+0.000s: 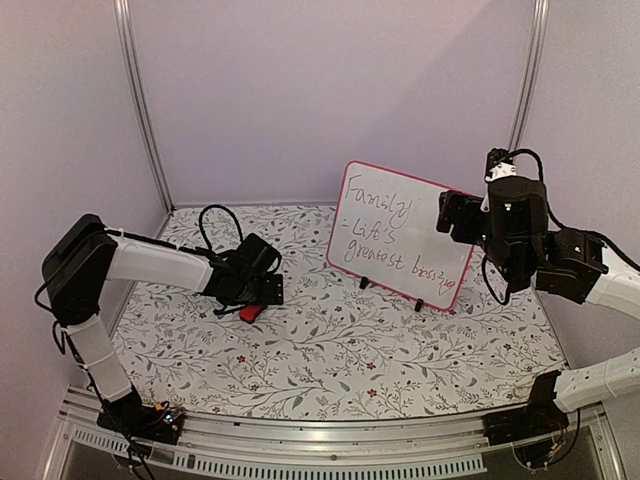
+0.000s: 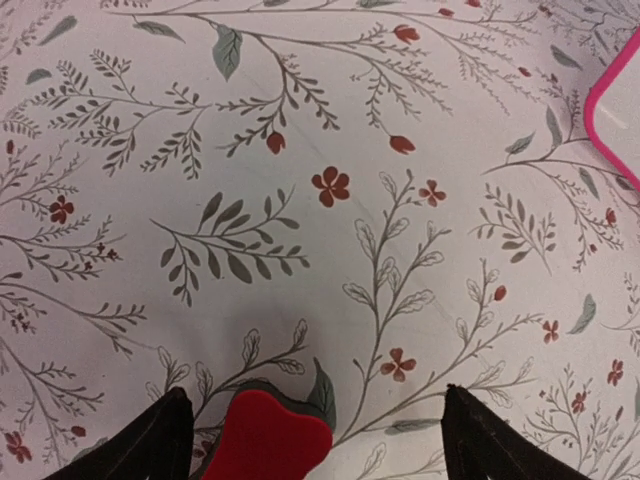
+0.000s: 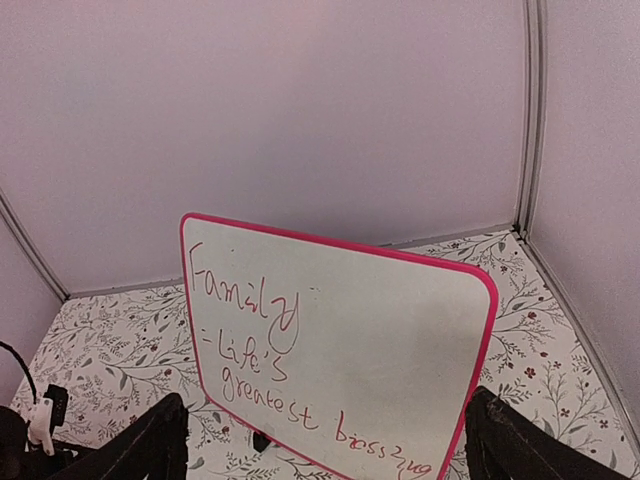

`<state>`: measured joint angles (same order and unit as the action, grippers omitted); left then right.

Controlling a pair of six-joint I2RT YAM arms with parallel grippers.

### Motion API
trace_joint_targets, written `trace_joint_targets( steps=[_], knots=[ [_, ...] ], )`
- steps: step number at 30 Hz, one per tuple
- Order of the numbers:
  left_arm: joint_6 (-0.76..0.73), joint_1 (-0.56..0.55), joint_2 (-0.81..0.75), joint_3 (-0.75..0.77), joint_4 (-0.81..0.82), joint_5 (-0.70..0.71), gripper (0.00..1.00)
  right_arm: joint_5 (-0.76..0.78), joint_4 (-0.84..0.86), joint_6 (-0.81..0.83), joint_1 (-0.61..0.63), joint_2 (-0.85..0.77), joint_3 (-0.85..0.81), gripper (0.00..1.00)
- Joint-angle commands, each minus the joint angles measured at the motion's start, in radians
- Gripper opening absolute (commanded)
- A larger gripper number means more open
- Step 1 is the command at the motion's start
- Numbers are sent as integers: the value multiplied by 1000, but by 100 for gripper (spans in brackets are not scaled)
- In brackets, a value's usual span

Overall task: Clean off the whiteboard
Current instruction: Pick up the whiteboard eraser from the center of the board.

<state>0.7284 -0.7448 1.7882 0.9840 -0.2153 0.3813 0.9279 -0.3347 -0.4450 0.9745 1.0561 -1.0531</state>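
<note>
While whiteboard [image 1: 400, 235] stands on floral cloth [image 1: 330, 350], plain walls [image 1: 330, 90] surround.

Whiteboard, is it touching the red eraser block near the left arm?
Apart. The top view shows bare patterned table between the whiteboard and the red eraser.

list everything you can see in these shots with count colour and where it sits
whiteboard: one, white with a pink-red frame and red handwriting, standing at the back right of the table
eraser: one, red, on the table left of centre, below the left end effector
table cover: one, white with a grey and red floral print, across the table
left end effector: one, black, open, low over the eraser
right end effector: one, black, open, raised, facing the whiteboard
</note>
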Motion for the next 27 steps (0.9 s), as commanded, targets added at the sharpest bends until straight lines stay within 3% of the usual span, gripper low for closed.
trace_joint_targets(
  steps=[1, 6, 14, 22, 27],
  knots=[
    [-181, 31, -126, -58, 74, -106, 87, -31, 14, -7, -3, 9, 17, 94],
    [-307, 74, -222, -115, 86, -228, 92, -115, 60, 73, -3, 21, 39, 95],
    [-395, 108, -217, -156, 114, -370, 100, -303, 128, 239, -5, 15, 44, 99],
    [-438, 108, -207, -180, 113, -349, 99, -559, 167, 398, -10, -94, 49, 99],
    [-439, 108, -151, -177, 109, -302, 93, -610, 157, 434, -10, -91, 45, 99]
  ],
)
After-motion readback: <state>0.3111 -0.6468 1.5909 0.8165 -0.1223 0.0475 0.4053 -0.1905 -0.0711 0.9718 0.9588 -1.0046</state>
